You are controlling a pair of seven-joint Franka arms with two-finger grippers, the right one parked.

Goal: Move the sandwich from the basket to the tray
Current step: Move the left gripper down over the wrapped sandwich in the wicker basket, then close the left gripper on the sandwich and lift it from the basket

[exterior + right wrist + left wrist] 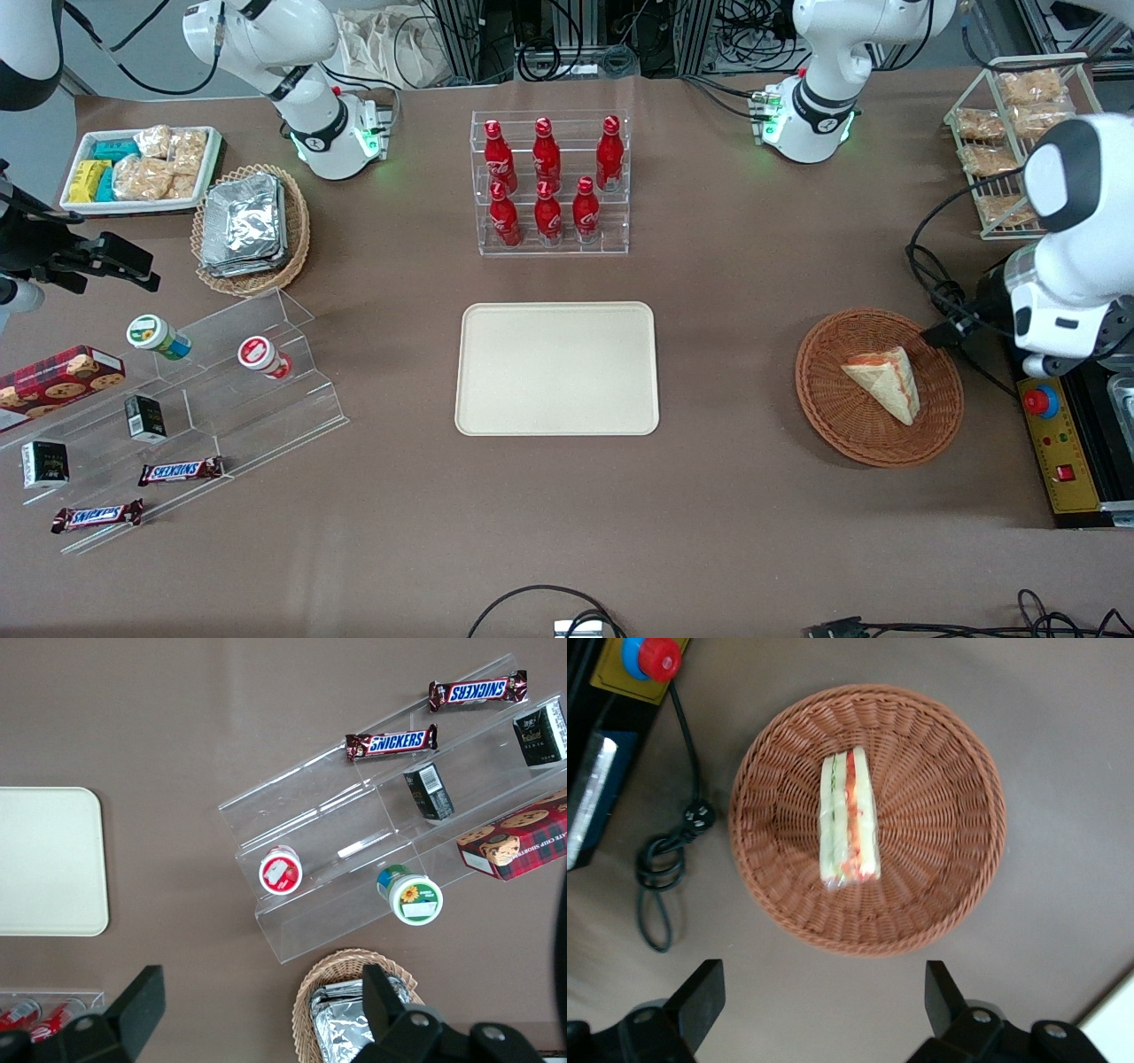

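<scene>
Sandwich (850,819) lies in the basket (957,815) on the bench; gripper (824,997) hovers just off the basket's rim, fingers (700,997) spread apart, tray (557,369) well apart.

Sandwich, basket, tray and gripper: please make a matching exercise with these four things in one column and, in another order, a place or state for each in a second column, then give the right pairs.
Things:
1. sandwich
2. basket
3. tray
4. gripper

Places or states:
A. bare, nearer to the front camera than the rack of red bottles
B. open, above the table just off the basket's rim
C. lying in the basket
D. on the table toward the working arm's end, holding one item

Pairs: 1-C, 2-D, 3-A, 4-B
</scene>
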